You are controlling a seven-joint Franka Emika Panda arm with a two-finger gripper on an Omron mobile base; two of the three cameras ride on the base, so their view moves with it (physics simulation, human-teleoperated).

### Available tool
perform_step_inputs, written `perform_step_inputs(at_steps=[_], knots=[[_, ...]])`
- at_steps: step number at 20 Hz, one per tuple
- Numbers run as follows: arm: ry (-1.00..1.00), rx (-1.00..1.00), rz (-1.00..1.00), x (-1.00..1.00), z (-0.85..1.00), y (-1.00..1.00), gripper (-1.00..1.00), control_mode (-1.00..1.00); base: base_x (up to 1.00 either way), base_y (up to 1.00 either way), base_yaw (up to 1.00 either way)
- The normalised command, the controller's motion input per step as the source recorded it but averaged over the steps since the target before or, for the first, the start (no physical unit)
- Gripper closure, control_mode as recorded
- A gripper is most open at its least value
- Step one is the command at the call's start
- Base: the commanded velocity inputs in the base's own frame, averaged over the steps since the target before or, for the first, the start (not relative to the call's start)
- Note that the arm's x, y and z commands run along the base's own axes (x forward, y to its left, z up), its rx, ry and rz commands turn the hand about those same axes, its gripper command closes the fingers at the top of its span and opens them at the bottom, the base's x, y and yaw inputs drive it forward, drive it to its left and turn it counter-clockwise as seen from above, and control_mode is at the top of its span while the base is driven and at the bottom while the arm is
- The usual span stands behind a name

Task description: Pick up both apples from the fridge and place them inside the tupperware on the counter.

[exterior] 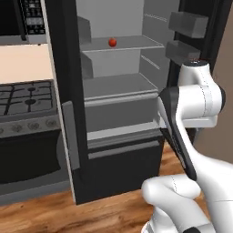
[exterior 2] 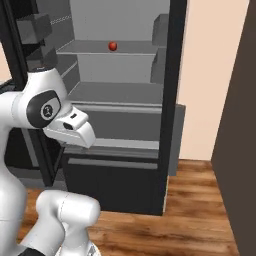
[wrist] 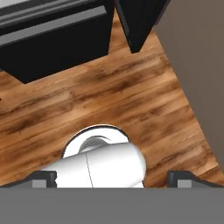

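Note:
The fridge (exterior: pixel 119 86) stands open in front of me, its grey shelves bare except for one small red apple (exterior: pixel 112 42) (exterior 2: pixel 113 46) on the upper shelf, towards the front. My gripper (wrist: pixel 112 178) is held low and points down at the wooden floor, far below and in front of that shelf. Its two dark fingertips (wrist: pixel 43 178) stand wide apart, so it is open with nothing between them. The tupperware and the counter are out of view.
Grey door bins (exterior: pixel 188 23) hang on the open fridge door beside my arm. A gas stove (exterior: pixel 27 98) over a black oven (exterior: pixel 27 157) stands left of the fridge. A dark brown wall (exterior 2: pixel 240 125) closes the right side. Wooden floor (wrist: pixel 109 100) lies below.

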Motion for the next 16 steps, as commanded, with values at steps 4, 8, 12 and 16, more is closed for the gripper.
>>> perform_step_inputs(at_steps=[4, 8, 12, 16], knots=[[0.00, 0.00, 0.00, 0.00, 0.00, 0.00, -1.00, 1.00, 0.55, -0.42, 0.40], [0.00, 0.00, 0.00, 0.00, 0.00, 0.00, -1.00, 1.00, 0.48, -0.23, 0.07], [0.00, 0.00, 0.00, 0.00, 0.00, 0.00, -1.00, 1.00, 0.46, -0.25, 0.01], [0.00, 0.00, 0.00, 0.00, 0.00, 0.00, -1.00, 1.00, 0.48, -0.07, -0.01]])
